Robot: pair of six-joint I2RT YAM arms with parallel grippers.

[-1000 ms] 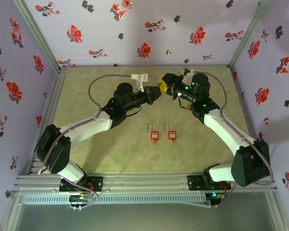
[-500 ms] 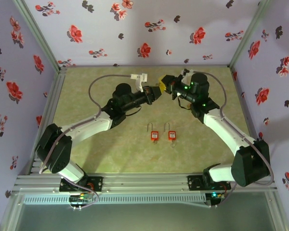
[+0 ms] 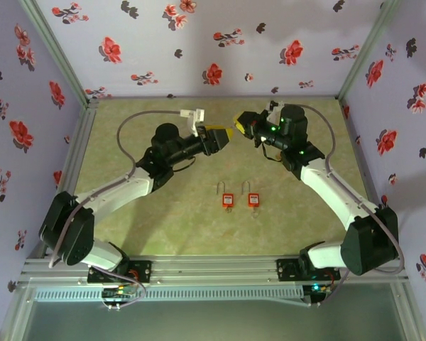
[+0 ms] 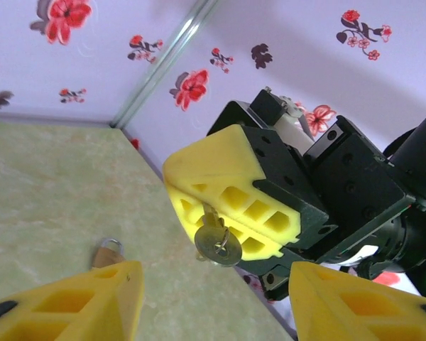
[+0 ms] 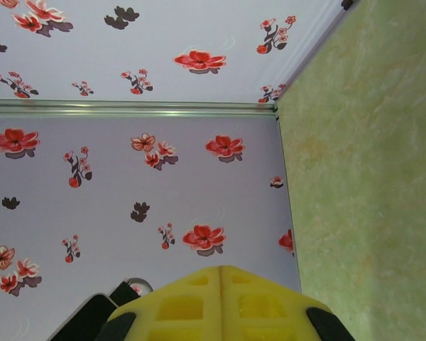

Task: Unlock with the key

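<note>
Fingertips of right gripper (image 3: 241,122) clamp small silver metal key (image 4: 217,243), which projects toward open, empty left gripper (image 3: 224,135); 2 red padlocks (image 3: 228,199) lie nearer bases, between arms.

Table (image 3: 163,220): a flat top, pale green with a mottled, marbled pattern.
Near edge: an aluminium rail (image 3: 213,268) runs the full width of the table.
Left padlock (image 3: 228,199): red body, lying flat near the middle of the table, its metal shackle pointing toward the far side.
Right padlock (image 3: 253,199): red, lying flat just beside the left padlock without touching it, its shackle turned the same way.
</note>
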